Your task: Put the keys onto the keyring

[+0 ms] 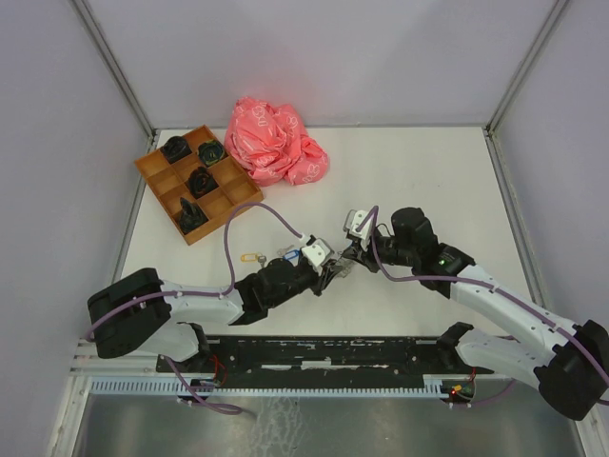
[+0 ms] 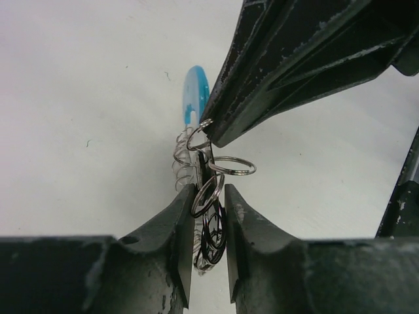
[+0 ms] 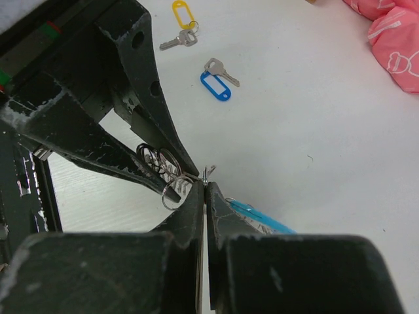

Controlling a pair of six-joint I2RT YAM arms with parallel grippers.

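Where the left arm point(image 1: 219, 297) and the right arm point(image 1: 495, 290) meet over the middle of the table point(image 1: 428, 190), the keyring point(image 2: 185, 160) sits between them. In the left wrist view it shows as a coil of silvery loops with a light blue piece point(image 2: 195, 98) behind it. The right jaws are pressed tight together and pinch a thin wire ring point(image 2: 200, 136) at their very tip. The left jaws stand only a narrow gap apart, and a bunch of small silver and black rings point(image 2: 211, 219) fills that gap; whether they actually press on the bunch I cannot tell. Another silver ring point(image 2: 232, 167) sticks out sideways just beside the tip of the right jaws. The keyring does not touch the table. A key point(image 3: 175, 42) with a yellow tag point(image 3: 181, 12) and, near it, another with a blue tag point(image 3: 216, 86) lie flat on the table, apart from both sets of jaws. At the far side an orange tray point(image 1: 236, 193) with compartments holds dark objects, and a crumpled pink bag point(image 1: 276, 143) lies just beside it.
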